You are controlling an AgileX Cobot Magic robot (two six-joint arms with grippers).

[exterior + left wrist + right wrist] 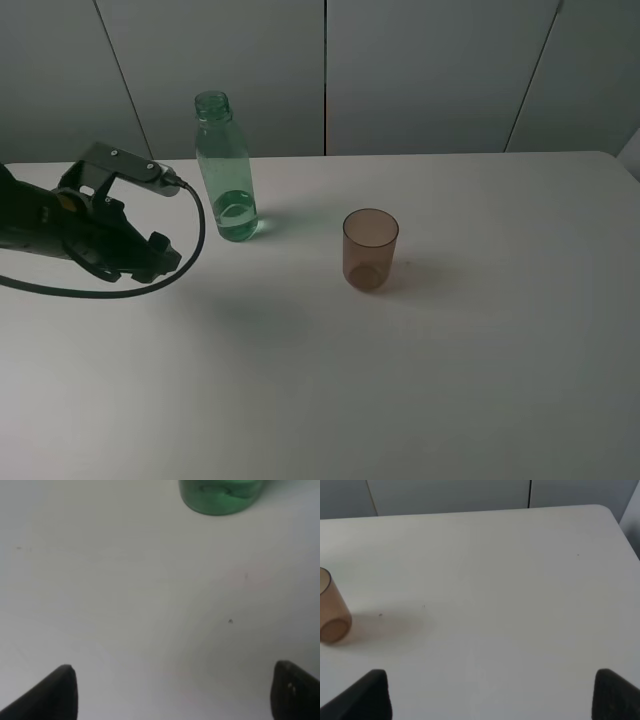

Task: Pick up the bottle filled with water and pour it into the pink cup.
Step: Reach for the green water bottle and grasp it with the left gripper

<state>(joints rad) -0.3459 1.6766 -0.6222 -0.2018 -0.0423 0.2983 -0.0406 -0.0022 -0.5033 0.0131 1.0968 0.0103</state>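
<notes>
- The bottle (225,170) stands upright on the bench (480,380), toward the back left; water fills only its lowest part.
- The cup (370,248) stands upright to its right, apart from it, and looks empty.
- The left end effector (175,695) is spread wide and holds nothing; the bottle's base lies ahead of it, not between the fingers.
- The right end effector (492,695) is also wide open and empty, with the cup off to one side.
- The bottle is probably light, thin-walled and smooth, so it may flex or slip under a hard squeeze.
- With no cap, it must stay upright until over the cup.
- The mid-body, above the waterline, looks best to grip.
</notes>
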